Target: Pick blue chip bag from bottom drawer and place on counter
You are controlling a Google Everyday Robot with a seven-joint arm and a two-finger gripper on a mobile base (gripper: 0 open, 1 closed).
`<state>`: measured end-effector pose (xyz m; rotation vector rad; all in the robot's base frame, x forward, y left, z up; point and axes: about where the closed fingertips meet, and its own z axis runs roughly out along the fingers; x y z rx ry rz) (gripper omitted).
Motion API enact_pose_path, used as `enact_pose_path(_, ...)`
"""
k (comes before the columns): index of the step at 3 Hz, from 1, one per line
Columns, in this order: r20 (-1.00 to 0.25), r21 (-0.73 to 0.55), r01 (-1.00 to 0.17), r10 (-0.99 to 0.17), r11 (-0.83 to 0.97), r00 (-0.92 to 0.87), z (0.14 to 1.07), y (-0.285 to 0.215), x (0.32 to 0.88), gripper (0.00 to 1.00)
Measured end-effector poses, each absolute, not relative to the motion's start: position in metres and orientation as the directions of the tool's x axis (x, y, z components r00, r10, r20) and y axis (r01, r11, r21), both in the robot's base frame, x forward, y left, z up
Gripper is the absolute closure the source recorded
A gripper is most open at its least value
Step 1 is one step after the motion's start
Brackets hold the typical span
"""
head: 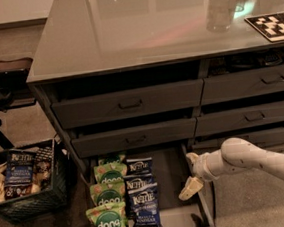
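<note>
The bottom drawer [172, 175] is seen pulled out below the counter's [139, 30] front edge, its near end cut off; the blue chip bag [144, 208] lies inside it; the gripper [191, 187] is held over the drawer's right wall; it is spread.
</note>
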<state>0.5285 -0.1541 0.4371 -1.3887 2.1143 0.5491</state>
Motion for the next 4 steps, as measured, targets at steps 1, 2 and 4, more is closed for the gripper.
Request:
enact_pose_path(1,-0.640,0.039,-0.923,-0.700,0.384,-0.318,0.437,-0.154,0.528,0.00)
enact_pose_path(2,-0.618,0.054,-0.920,-0.710,0.389,-0.336,0.407,-0.134,0.530,0.00)
enact_pose_path(4,-0.500,0.067,-0.909,-0.775,0.411,-0.387,0.299,-0.071,0.561,0.00)
